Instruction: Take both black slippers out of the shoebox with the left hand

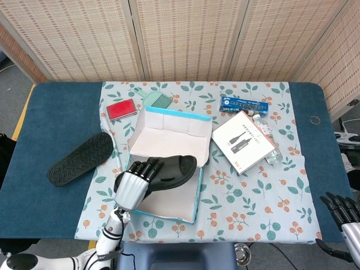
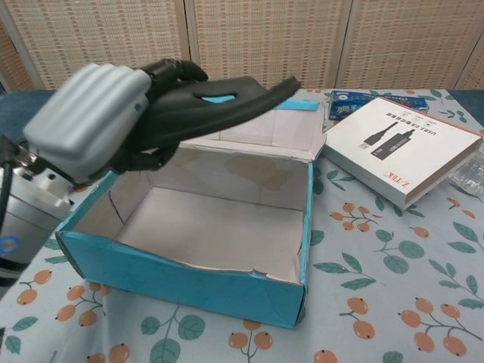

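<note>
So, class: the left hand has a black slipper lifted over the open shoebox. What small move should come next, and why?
Probably carry the slipper leftward, clear of the shoebox, toward the other slipper lying sole-up on the blue cloth. The left hand grips it above the box, whose inside looks empty in the chest view, so only setting it down seems left.

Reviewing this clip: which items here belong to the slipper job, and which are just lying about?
Job items:
- left hand
- black rubber slipper it holds
- second black slipper, sole up on the table
- open blue cardboard shoebox

Lying about:
- white flat product box
- red wallet
- green brush
- blue narrow box
- clear plastic bottle
</note>
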Tool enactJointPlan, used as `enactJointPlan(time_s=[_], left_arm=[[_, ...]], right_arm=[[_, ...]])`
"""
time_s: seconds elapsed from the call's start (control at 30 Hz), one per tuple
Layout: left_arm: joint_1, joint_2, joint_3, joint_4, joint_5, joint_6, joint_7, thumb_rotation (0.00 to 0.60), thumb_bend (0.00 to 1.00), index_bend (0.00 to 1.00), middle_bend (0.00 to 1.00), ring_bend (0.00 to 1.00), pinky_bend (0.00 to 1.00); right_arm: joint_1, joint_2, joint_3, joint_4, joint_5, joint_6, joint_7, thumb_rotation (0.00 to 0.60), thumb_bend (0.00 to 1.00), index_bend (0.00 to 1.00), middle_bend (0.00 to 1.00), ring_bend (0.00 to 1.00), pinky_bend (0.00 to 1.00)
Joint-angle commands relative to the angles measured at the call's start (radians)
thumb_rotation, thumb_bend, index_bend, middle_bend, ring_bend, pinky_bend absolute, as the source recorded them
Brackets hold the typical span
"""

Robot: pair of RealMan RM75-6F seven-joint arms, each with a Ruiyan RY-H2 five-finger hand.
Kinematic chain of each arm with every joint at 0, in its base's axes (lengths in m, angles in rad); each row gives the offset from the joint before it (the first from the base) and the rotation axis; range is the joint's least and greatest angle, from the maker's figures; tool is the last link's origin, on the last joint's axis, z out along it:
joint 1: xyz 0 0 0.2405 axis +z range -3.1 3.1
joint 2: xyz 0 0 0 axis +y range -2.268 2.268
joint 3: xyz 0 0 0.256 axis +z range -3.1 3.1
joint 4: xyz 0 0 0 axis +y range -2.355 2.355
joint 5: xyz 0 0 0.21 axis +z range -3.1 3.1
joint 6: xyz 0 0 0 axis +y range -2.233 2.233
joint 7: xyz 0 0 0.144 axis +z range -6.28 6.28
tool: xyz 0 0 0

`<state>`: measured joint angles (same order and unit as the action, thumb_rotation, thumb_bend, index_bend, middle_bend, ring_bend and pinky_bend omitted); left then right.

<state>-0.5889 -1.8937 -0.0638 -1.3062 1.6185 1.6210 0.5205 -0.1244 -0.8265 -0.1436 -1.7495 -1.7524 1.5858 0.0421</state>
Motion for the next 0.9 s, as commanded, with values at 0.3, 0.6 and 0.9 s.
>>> enactJointPlan(time_s=[0.3,0.6,0.9], left_arm=[[0.211,0.366,-0.056,0.089,-0.203,0.008,-0.245,0.600,0.69,0.54,0.44,0.35,0.37],[0.355,0.297,0.018,0.329,-0.216,0.020,-0.418,0.600,0.63,0.50,0.39,0.32,0.36],[0.419,0.179,0.080,0.440,-0.136,0.064,-0.406,0.600,0.58,0.41,0.31,0.27,0.31]], right_arm=[[-0.018,0.004,-0.010,-0.001,-0.033,0.040,0.007,0.517,0.14,0.00,0.00,0.00,0.00],[-0.010,-0.002,-0.016,-0.009,-0.043,0.015,-0.016,0.516,0.14,0.00,0.00,0.00,0.00],[-0.013,0.003,-0.015,-0.001,-0.044,0.030,0.005,0.516,0.14,0.00,0.00,0.00,0.00]])
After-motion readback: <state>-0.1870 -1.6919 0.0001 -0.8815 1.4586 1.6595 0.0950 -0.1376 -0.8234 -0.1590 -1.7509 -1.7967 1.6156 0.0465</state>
